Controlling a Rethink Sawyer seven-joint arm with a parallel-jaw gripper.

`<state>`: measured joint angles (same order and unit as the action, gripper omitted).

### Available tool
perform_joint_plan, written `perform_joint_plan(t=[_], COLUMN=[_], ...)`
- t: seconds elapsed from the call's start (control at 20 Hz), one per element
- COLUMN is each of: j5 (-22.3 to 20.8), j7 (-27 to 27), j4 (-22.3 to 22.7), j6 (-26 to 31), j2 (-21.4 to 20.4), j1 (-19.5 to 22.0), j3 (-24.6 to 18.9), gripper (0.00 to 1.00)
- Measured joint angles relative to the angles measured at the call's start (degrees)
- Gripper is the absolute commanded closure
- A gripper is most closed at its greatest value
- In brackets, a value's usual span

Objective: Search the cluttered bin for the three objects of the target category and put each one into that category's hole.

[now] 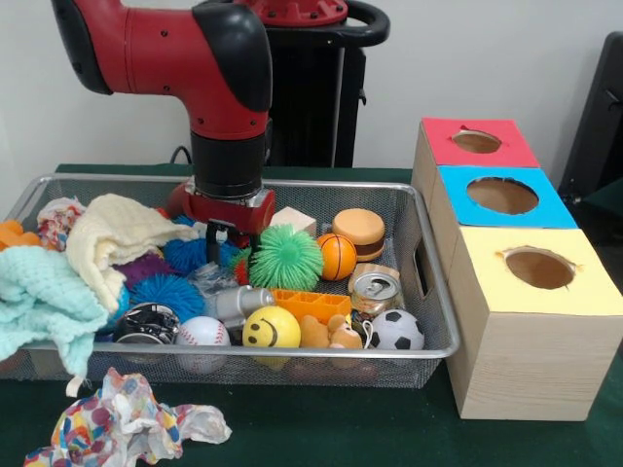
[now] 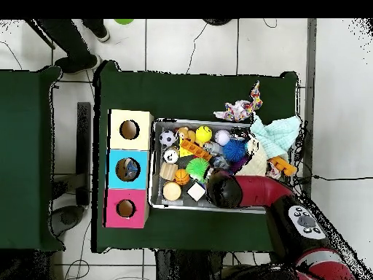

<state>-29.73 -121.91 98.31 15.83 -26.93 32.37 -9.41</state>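
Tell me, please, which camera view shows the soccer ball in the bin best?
The front view: the soccer ball lies unobstructed in the near right corner of the wire bin, its black patches plain. The overhead view shows it only as a small spotted ball in the bin's corner near the yellow box.

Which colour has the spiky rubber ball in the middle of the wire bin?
The spiky rubber ball is bright green, clearest in the front view.

From the front view you look across the table at low height, close to the wire bin [image 1: 428, 292] and the three-hole box [image 1: 506, 292]. From the overhead view you look straight down from high up, taking in the whole table [image 2: 197, 91] and surrounding floor. Both views share bin, box and arm [image 1: 229, 88].
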Motion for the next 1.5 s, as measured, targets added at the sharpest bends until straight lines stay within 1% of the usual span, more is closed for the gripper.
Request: perform_joint_plan(t=[0.25, 0.7, 0.85, 1.2, 1.5], j5=[0.0, 0.0, 0.0, 0.0, 0.0], j7=[0.0, 0.0, 0.0, 0.0, 0.0], j4=[0.0, 1.8, 2.0, 2.0, 2.0], j6=[0.0, 0.4, 0.4, 0.4, 0.0], j2=[-0.7, -4.4, -4.9, -4.1, -2.0], j1=[0.0, 1.3, 1.5, 1.8, 1.8], j3=[0.1, 0.1, 0.1, 0.1, 0.1], gripper=[0.00, 0.00, 0.00, 0.00, 0.00])
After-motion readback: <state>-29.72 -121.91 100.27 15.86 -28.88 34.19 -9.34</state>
